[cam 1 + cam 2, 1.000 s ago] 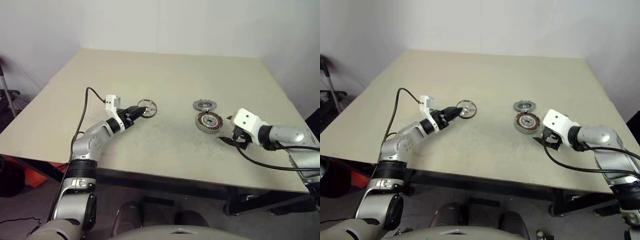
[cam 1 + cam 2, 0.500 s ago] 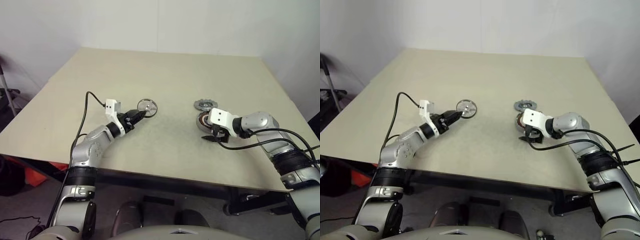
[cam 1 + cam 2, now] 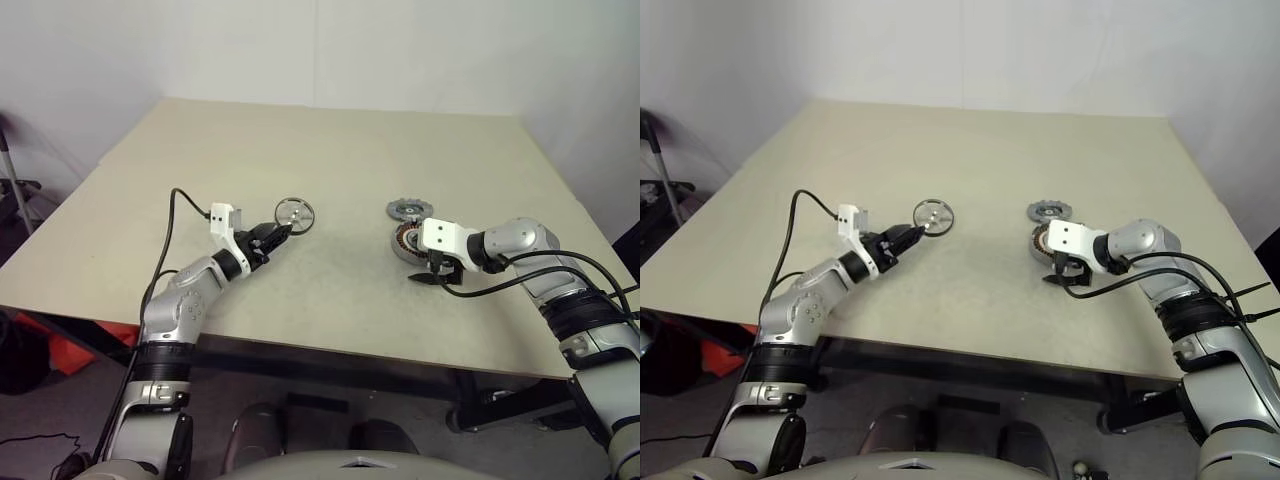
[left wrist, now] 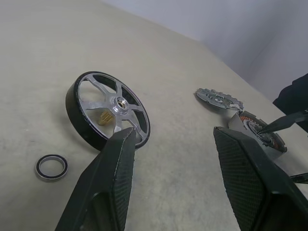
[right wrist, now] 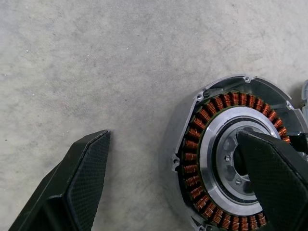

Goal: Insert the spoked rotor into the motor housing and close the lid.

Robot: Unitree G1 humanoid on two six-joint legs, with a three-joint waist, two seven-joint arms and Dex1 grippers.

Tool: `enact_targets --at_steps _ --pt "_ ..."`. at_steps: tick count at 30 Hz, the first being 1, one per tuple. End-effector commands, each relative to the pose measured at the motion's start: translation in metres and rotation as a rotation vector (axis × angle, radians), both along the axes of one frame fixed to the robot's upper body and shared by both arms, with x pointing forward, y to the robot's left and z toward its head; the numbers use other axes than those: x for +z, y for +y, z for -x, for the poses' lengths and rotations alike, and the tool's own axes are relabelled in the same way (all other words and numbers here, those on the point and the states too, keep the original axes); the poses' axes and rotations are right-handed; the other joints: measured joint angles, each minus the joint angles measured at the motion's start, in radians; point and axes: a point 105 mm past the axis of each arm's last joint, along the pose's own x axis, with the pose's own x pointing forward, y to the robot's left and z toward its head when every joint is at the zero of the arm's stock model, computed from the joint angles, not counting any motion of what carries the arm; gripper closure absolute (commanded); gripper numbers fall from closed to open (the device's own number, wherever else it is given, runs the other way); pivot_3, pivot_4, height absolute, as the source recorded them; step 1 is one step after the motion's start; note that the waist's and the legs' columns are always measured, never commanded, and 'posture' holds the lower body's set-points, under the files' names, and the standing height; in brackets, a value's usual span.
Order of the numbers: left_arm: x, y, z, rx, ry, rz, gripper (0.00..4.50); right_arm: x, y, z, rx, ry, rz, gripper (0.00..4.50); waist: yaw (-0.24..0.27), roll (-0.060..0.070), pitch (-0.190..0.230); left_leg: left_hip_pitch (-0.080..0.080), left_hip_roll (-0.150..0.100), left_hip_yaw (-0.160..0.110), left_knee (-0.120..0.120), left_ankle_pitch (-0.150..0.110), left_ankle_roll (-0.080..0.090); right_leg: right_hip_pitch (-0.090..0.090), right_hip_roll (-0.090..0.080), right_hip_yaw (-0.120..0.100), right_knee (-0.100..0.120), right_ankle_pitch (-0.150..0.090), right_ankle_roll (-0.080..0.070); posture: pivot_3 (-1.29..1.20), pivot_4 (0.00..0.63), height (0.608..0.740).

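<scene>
Both grippers spread at their parts, nothing yet held.

The left gripper [image 4: 171, 166] stood open, the rotor [image 4: 108, 109] just ahead of one finger, propped on its black rim, a small black ring [image 4: 51, 167] on the desk [image 3: 340, 150] beside it. Shiny spokes and hub looked rigid, fairly heavy and slick; the rim seemed the best hold. The right gripper [image 5: 192, 183] was spread over the housing [image 5: 230, 159], one finger above its hub, copper windings exposed and likely fragile. The notched grey lid [image 3: 409, 209] lay just beyond.

Lab or test room: bare beige worktable [image 3: 330, 150], plain white walls [image 3: 300, 45], motor parts.
</scene>
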Motion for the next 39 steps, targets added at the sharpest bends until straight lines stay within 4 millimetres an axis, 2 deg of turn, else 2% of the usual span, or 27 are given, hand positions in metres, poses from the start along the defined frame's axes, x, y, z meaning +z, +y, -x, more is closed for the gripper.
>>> enact_targets --at_steps 1,12,19,30,39 --pt "0.014 -0.006 0.001 -0.032 -0.050 -0.003 1.77 0.017 -0.003 -0.010 -0.018 -0.061 -0.012 0.15 0.000 0.000 0.000 0.000 0.000 0.000 0.000 0.000 0.000 0.000 0.000 0.000 0.000 0.000 0.000 0.00 0.000 0.740" --pt "0.012 -0.013 0.010 -0.102 -0.033 -0.002 1.77 0.022 -0.015 -0.016 -0.054 -0.083 -0.003 0.15 -0.001 0.000 0.000 -0.001 0.000 0.000 0.000 0.000 0.000 -0.001 0.000 0.000 0.000 0.000 0.000 0.00 0.000 0.740" --pt "0.012 -0.015 0.011 -0.116 -0.030 -0.007 1.77 0.004 -0.019 -0.009 -0.061 -0.012 -0.005 0.15 0.000 0.000 0.000 -0.001 0.000 0.000 0.001 0.000 0.000 -0.001 0.000 0.000 0.000 0.000 0.000 0.00 0.000 0.740" --pt "0.007 -0.023 0.028 -0.230 0.015 -0.009 1.77 -0.001 -0.013 -0.001 -0.030 0.020 -0.003 0.15 0.000 0.000 0.000 0.000 0.000 0.000 0.001 0.000 0.000 0.000 0.000 0.000 0.001 0.000 0.000 0.00 0.000 0.740" --pt "0.006 -0.022 0.027 -0.230 0.016 -0.019 1.77 -0.007 -0.013 0.000 -0.041 0.052 0.026 0.15 0.000 0.000 0.000 0.000 0.000 0.000 0.001 0.000 0.000 0.000 0.000 0.000 0.001 0.000 0.000 0.00 0.000 0.740"
